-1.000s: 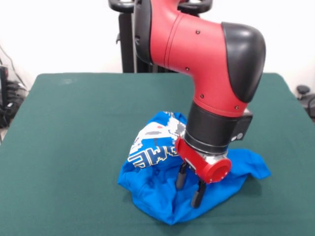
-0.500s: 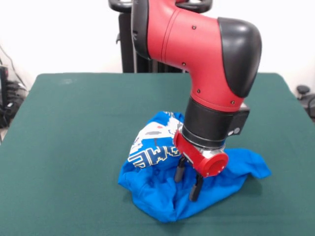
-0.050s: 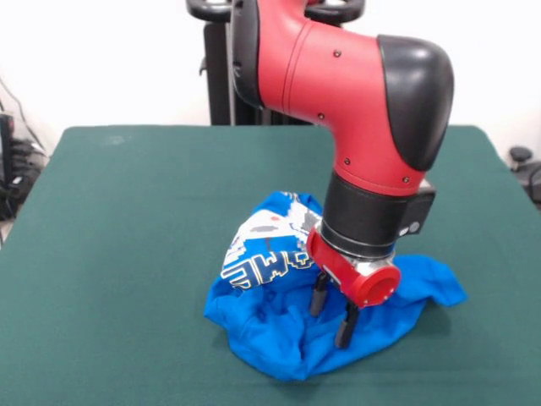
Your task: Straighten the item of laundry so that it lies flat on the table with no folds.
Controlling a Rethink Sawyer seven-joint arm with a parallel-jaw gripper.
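One moment ago my gripper (image 3: 331,315) sat slightly aside; now, fingers apart, it presses the crumpled T-shirt (image 3: 279,334) near the table (image 3: 127,220) front edge.

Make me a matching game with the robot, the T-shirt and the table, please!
Things:
1. T-shirt
2. table
3. pincer
4. arm

Descriptions:
A. dark green, flat
B. red and black, comes down from above
C. bright blue, bunched up with folds
D. two black fingers apart, tips down at the blue cloth

Right pairs: 1-C, 2-A, 3-D, 4-B
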